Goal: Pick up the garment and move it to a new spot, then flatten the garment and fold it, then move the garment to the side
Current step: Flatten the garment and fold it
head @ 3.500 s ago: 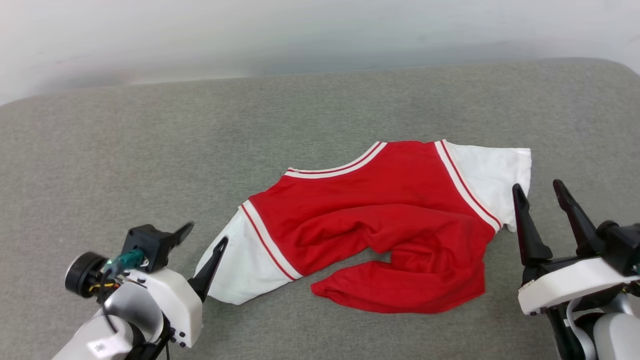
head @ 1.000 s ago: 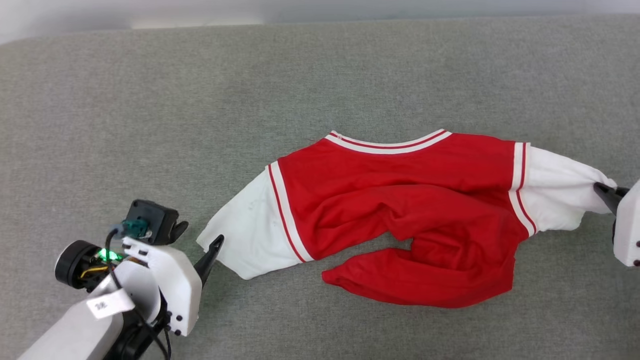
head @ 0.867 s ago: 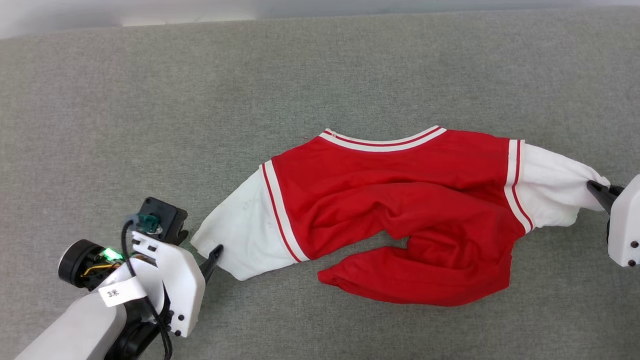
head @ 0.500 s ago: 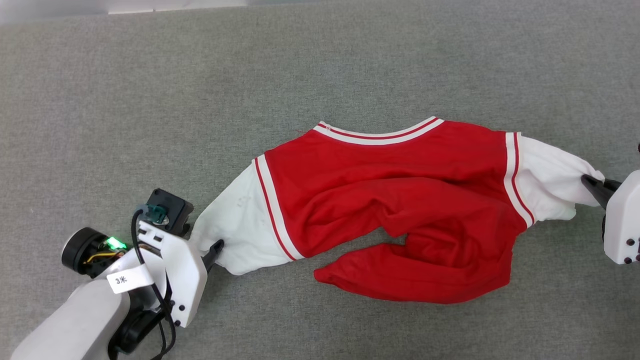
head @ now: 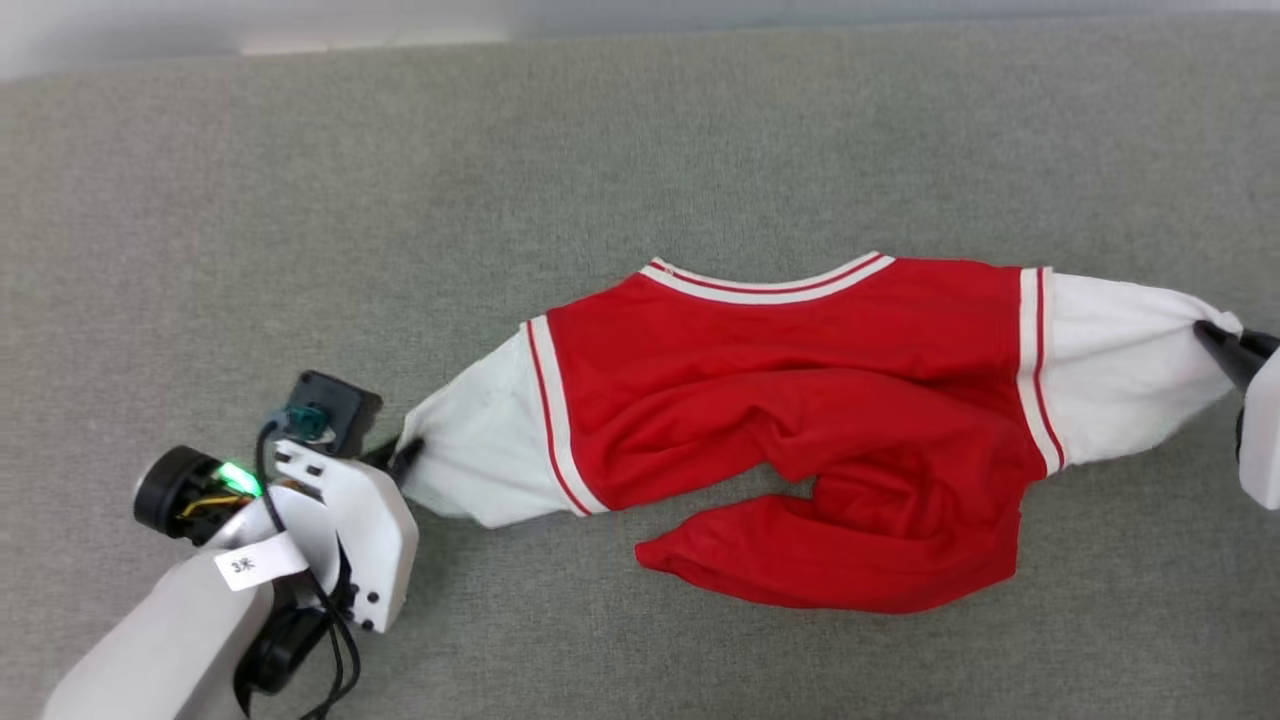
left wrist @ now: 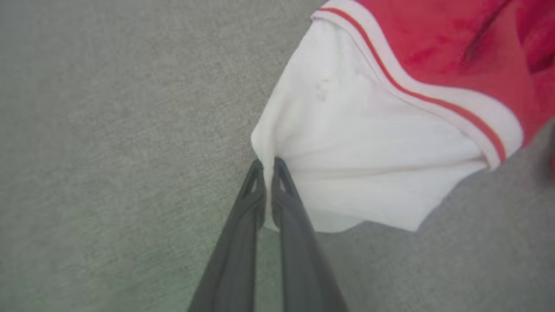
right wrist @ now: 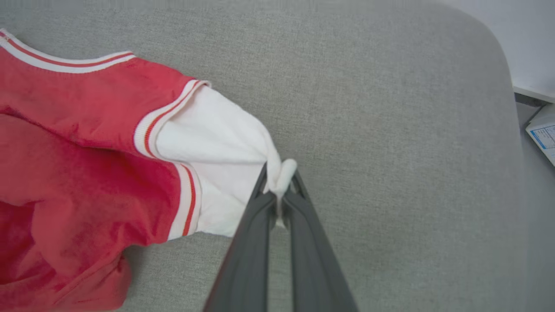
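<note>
A grey fabric-covered worktop point(head: 300, 250) stretches across the head view, with a strip of pale wall point(head: 300, 25) behind its far edge. The garment point(head: 780, 400) lies on it to the right of the middle, spread sideways, with its striped collar point(head: 765, 285) toward the far side. The red body is wrinkled, and its lower part point(head: 830, 560) is bunched and folded toward the robot.

The left pincer point(head: 405, 458) is clenched on the edge of the left sleeve point(head: 480, 455). In the left wrist view its two dark fingers point(left wrist: 265, 162) press together with white cloth between the tips. The right pincer point(head: 1215, 335) is also clenched, grasping the end of the right sleeve point(head: 1110, 370). In the right wrist view a small tuft of white cloth sticks out between its tips point(right wrist: 279, 167). Both sleeves are drawn out to a point toward the pincers.
</note>
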You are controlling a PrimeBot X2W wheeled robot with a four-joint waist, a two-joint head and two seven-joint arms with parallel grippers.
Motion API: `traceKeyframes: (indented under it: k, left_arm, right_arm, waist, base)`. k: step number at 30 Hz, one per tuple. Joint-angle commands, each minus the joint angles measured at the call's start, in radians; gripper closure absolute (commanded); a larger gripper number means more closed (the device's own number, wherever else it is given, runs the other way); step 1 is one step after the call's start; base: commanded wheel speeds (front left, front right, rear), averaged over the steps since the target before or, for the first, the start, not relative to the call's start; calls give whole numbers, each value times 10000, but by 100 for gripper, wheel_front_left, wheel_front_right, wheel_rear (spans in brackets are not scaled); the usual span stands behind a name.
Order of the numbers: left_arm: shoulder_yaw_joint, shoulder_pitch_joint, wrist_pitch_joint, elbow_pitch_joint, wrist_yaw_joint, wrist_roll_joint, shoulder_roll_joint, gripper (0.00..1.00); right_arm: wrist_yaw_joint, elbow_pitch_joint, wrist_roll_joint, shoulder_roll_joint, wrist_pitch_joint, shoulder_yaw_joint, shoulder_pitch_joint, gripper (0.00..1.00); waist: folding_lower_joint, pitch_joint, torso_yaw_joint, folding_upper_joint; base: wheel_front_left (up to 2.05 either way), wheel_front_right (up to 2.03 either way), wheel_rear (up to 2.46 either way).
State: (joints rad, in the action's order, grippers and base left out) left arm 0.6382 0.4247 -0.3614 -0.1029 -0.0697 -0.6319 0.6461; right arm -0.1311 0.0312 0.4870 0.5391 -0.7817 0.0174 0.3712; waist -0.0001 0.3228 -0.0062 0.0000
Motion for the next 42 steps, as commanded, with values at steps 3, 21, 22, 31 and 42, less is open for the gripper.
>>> traceKeyframes:
  k: [3, 21, 22, 31, 42]
  left_arm:
    - [-335, -108, 663, 401, -211, 141, 144, 100]
    - [-2612, -1, 2600, 4133, -1528, 737, 1769, 100]
    - [-2749, 35, 2676, 4281, -1558, 825, 1929, 100]
    - [-3995, 619, 3019, 5167, -1799, 782, 2667, 100]
    - [-4972, 2140, 2867, 5282, -1687, 105, 2864, 100]
  right_arm:
    - [7, 133, 53, 208, 200, -84, 213, 100]
    - [7, 1367, -479, 741, 1939, 19, 1476, 100]
    - [7, 1476, -521, 777, 2034, 9, 1575, 100]
    - [7, 2047, -834, 605, 2739, -68, 2743, 100]
    - [7, 1557, -716, 43, 3312, -252, 4271, 100]
  waist:
    - [1, -639, 95, 0]
    - [1, -2408, -88, 0]
    - [1, -2457, -108, 0]
    - [1, -2636, -281, 0]
    - [1, -1734, -387, 0]
  base:
    - [0, 0, 0]
    - [0, 0, 0]
    - [0, 0, 0]
    - [0, 0, 0]
    - [0, 0, 0]
